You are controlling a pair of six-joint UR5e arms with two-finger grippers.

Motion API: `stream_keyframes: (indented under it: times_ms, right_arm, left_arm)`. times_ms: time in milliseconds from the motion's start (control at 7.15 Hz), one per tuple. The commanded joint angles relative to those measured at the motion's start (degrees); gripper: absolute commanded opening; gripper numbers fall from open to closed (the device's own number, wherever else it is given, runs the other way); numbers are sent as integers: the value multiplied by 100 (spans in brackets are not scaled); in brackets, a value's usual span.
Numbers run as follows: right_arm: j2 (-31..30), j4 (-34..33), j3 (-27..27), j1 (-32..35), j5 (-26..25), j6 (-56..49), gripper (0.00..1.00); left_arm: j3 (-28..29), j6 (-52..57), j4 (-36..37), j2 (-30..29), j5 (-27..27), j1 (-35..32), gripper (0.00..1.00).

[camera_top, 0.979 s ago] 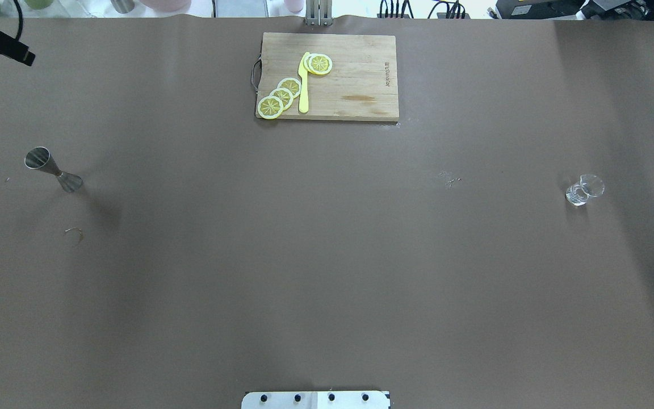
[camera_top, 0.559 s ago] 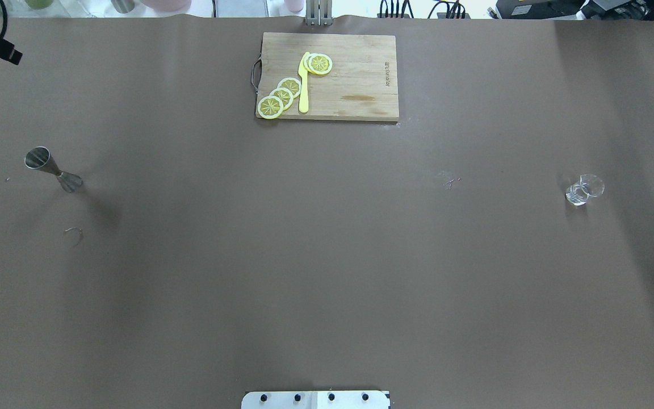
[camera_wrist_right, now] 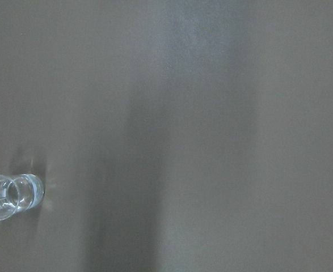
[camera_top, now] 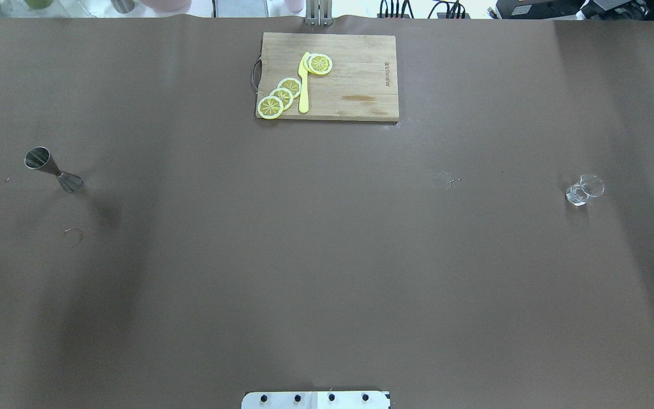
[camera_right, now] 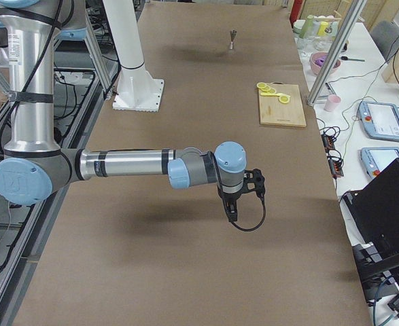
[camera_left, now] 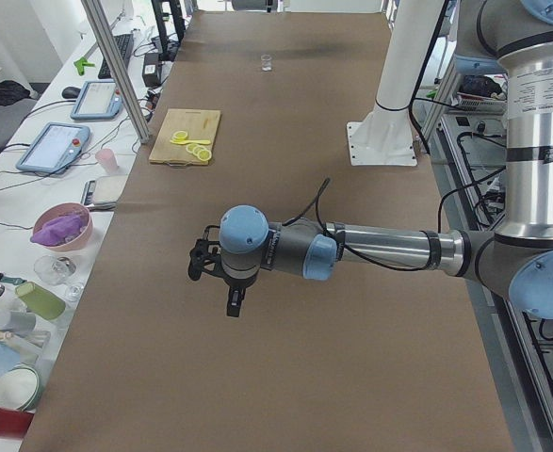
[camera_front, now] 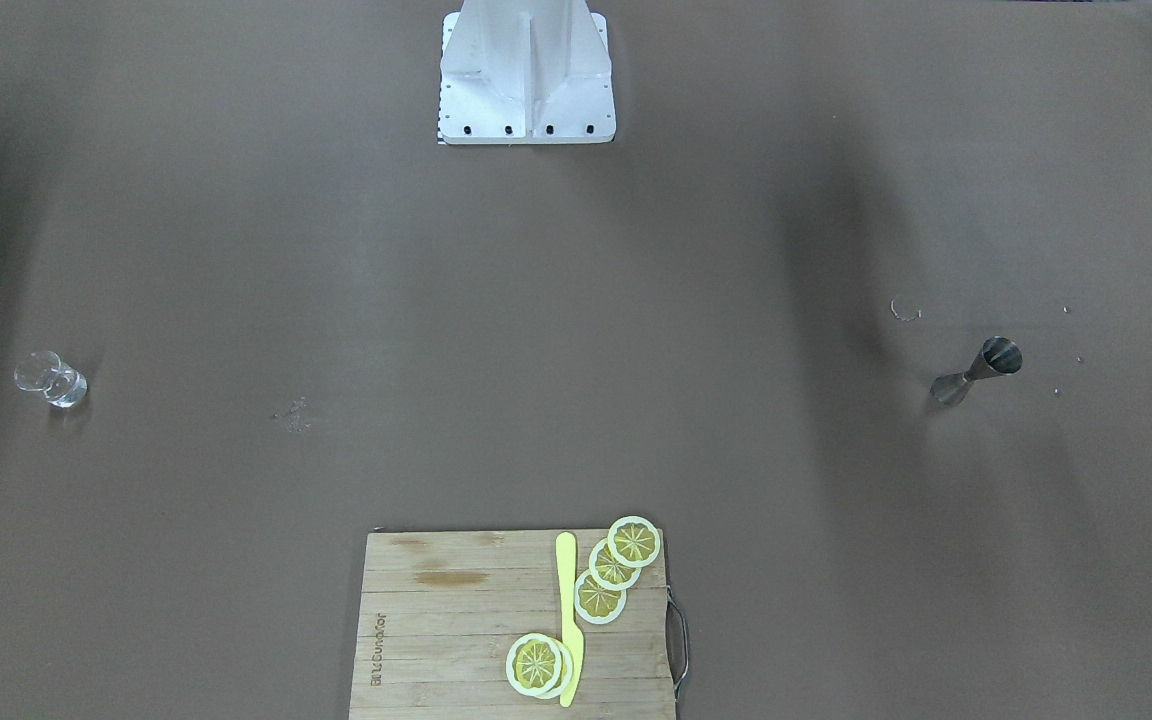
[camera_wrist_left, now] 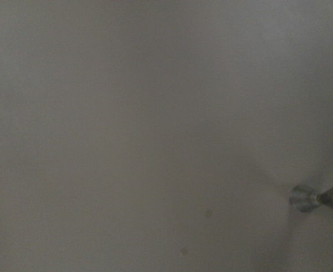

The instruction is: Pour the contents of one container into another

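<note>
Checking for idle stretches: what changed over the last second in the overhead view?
The left end effector slid out past the overhead view's far-left corner, taking hold of nothing. The jigger, glass tumbler and cutting board stayed put.

The jigger (camera_top: 53, 170) stands near the left end with bare cloth (camera_top: 327, 255) on every side, open from above and all round. The glass (camera_top: 583, 191) stands the same way near the right end. A wide stretch of bare cloth runs between them. The board (camera_top: 355, 85) with lemon slices (camera_top: 281, 96) and knife (camera_top: 304, 85) lies at the far middle edge, the base (camera_top: 315, 399) at the near middle edge, both well off the line from jigger to glass
</note>
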Motion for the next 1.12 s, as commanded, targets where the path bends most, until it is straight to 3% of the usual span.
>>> stream_keyframes:
  times_ms: [0, 420, 979]
  right_arm:
    - [21, -67, -58, 0, -115, 45, 100]
    - [73, -85, -66, 0, -134, 766, 100]
    - [-6, -76, -5, 9, -327, 739, 100]
  left_arm:
    - [20, 333, 334, 304, 10, -68, 98]
    - [-6, 1018, 1131, 227, 703, -95, 98]
    - [-208, 1188, 1178, 174, 793, -323, 98]
